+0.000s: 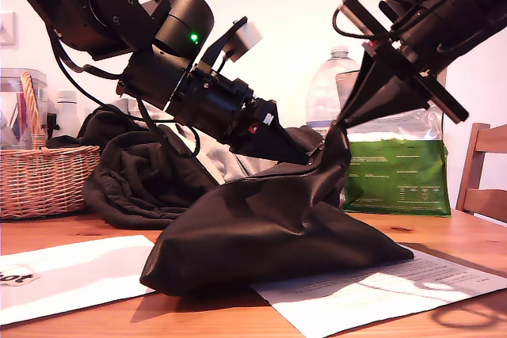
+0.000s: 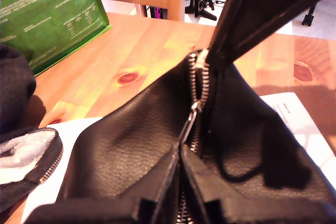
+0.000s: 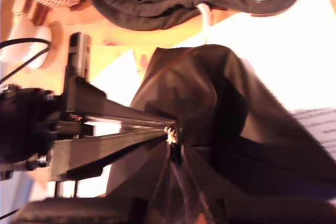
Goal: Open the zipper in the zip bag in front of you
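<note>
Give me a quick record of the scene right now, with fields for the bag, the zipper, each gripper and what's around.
zip bag: black, on the wooden table, one end lifted
zipper: along the raised top edge; how far open, cannot tell
my first gripper: jaws shut on the zipper's pull tab
my second gripper: jaws pinching the bag's raised end
behind: wicker basket, dark clothing, green pouch, water bottle
under bag: paper sheets

Home: wooden table (image 1: 444, 243), wicker basket (image 1: 40, 180), clothing heap (image 1: 135, 180).
</note>
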Action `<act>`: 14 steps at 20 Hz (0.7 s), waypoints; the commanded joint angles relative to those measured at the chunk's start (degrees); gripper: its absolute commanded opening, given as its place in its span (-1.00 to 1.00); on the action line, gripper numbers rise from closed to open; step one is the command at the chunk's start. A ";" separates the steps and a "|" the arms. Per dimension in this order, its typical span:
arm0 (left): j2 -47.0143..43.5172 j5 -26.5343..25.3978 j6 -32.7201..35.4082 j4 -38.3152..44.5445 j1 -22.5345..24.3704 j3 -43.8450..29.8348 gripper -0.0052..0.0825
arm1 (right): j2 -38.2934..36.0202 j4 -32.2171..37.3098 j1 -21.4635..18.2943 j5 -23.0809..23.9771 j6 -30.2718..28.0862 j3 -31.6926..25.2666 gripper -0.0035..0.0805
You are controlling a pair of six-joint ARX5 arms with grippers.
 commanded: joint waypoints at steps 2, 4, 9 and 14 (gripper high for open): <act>0.72 -0.26 -0.20 0.13 0.59 -0.98 -0.94 | 0.24 -1.38 0.57 1.14 -0.11 -0.02 -0.95; 0.72 -0.44 -0.20 0.07 0.59 -0.98 -0.94 | 0.24 -1.73 0.57 2.21 -0.09 -0.02 -0.95; 0.74 3.96 -0.33 0.11 0.57 -0.98 -0.94 | 0.24 -1.88 0.57 2.47 -2.10 -0.02 -0.95; 0.74 5.88 6.97 0.76 0.46 -0.98 -0.36 | 0.24 -2.08 0.57 2.23 -3.41 -0.02 -0.95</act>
